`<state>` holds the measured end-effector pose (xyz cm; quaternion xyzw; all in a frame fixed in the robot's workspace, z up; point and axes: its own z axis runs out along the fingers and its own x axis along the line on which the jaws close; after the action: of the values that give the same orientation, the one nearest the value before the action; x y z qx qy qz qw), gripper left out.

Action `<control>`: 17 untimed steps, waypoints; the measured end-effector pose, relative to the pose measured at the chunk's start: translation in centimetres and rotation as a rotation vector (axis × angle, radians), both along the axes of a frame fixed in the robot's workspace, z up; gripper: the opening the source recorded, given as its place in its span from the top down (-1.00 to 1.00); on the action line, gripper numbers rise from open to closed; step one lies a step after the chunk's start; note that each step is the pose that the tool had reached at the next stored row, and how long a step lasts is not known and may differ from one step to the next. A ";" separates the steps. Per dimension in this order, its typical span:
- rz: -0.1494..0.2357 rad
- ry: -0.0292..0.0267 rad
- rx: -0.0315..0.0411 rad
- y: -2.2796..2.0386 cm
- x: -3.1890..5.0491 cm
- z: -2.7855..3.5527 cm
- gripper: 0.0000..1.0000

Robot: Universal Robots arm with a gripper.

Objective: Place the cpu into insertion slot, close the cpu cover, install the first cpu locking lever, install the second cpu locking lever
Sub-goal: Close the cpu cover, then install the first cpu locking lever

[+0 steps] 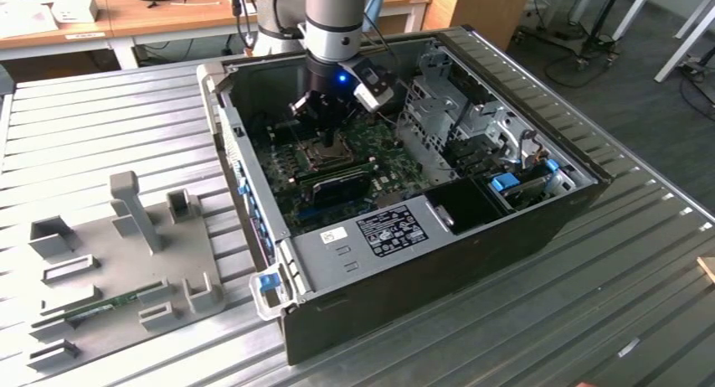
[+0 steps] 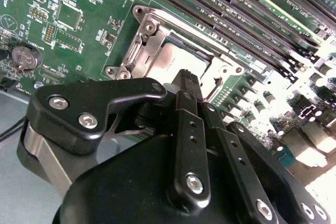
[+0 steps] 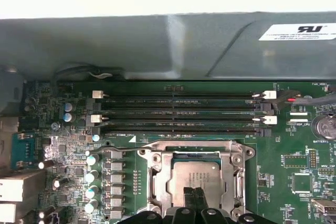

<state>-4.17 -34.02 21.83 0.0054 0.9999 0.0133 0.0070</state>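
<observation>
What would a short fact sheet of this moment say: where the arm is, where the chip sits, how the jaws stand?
setting: open computer case lying on a slatted metal table
gripper: inside the case, tips over the cpu, jaws together, holding nothing
cpu: seated in the insertion slot
cpu cover: lying flat around the cpu
locking levers: one wire shows beside the cover; latched or not, cannot tell
neighbours: long memory slots alongside the socket
</observation>
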 end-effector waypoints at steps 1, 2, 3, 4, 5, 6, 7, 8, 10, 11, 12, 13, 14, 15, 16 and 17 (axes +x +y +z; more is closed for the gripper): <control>0.000 0.0000 0.0000 0.00 0.01 0.00 0.80; 0.000 0.0000 0.0000 0.00 0.08 0.00 0.80; 0.000 0.0000 0.0000 0.00 0.14 0.00 0.80; 0.000 0.0000 0.0000 0.00 0.14 0.00 0.80; 0.000 0.0000 0.0000 0.00 0.26 0.00 0.80; 0.000 0.0000 0.0000 0.00 0.33 0.02 0.80; 0.000 0.0000 0.0000 0.00 0.33 0.02 0.80; 0.000 0.0000 -0.0001 0.00 0.33 0.04 0.80; 0.000 0.0001 -0.0002 0.00 0.33 0.08 0.80; 0.000 0.0000 0.0000 0.00 0.33 0.14 0.80; 0.000 0.0000 0.0000 0.00 0.33 0.16 0.80; 0.000 0.0000 0.0000 0.00 0.33 0.17 0.80; 0.000 0.0001 -0.0001 0.00 0.33 0.18 0.80; 0.000 0.0002 -0.0004 0.00 0.33 0.21 0.80; 0.000 0.0002 -0.0004 0.00 0.33 0.25 0.80; 0.000 0.0001 -0.0001 0.00 0.33 0.28 0.80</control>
<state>-3.84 -34.02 22.10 0.0054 0.9999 0.0132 0.0070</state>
